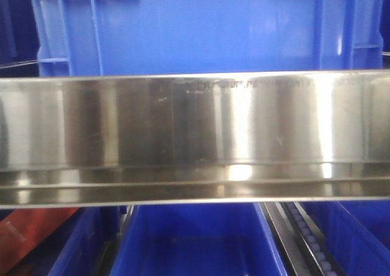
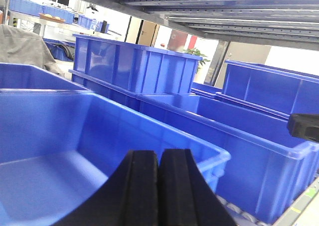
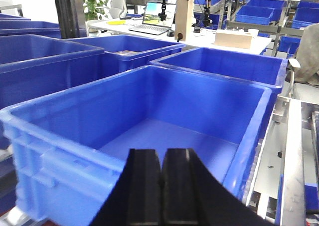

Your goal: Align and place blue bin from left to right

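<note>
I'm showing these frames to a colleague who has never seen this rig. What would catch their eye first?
Blue dominates: the blue bin fills the top of the front view, just behind a shiny steel rail that crosses the whole frame. In each wrist view, a shut black gripper, left gripper and right gripper, sits at the bottom edge over an empty open crate, with more blue crates behind.

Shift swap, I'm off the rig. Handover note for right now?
Left claw: shut, empty, hovering over an open blue bin.
Right claw: shut, empty, over another open bin.
Front view: a large blue bin sits on the shelf behind the steel rail; more bins below.
Done: cannot tell from these views whether any bin is aligned yet.
Left: no bin is gripped; grasp one and line the bins up left to right.
</note>
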### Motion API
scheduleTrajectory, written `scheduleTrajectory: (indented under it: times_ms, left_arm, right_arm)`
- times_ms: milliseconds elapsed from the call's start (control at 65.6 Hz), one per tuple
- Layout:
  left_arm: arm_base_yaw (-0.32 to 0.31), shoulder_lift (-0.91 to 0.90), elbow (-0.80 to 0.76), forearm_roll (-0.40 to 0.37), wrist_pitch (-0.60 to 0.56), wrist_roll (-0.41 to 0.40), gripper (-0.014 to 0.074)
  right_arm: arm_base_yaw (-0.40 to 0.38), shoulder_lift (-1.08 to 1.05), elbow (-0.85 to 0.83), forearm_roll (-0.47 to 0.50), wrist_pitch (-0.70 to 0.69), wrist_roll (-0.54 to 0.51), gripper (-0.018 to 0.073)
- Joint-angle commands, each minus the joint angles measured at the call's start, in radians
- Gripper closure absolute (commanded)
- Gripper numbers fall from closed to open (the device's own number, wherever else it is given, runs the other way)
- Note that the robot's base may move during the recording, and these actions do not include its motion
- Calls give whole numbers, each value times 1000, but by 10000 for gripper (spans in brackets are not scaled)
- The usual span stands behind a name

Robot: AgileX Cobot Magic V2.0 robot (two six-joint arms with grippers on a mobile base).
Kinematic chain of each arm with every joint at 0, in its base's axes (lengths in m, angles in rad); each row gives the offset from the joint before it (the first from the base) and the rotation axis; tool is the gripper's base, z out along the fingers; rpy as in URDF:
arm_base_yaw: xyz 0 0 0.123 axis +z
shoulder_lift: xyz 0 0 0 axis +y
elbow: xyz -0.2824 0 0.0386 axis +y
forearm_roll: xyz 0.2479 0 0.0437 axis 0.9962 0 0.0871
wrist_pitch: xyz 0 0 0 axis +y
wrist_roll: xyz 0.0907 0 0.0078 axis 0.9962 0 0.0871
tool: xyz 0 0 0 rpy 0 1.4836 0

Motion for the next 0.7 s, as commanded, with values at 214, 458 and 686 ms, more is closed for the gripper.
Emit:
scheduleTrajectory:
  times_ms: [214,458,686]
  left_arm:
    - [-7,-5,1,7,-21,-2,707]
    - [-7,-5,1,7,-21,-2,707]
    - [-7,-5,1,7,-21,-2,707]
  right_arm:
    - [3,-5,4,-12,-26,-9,638]
    - [3,-5,4,-12,-26,-9,638]
    - [-8,-12,4,-12,-21,-28,638]
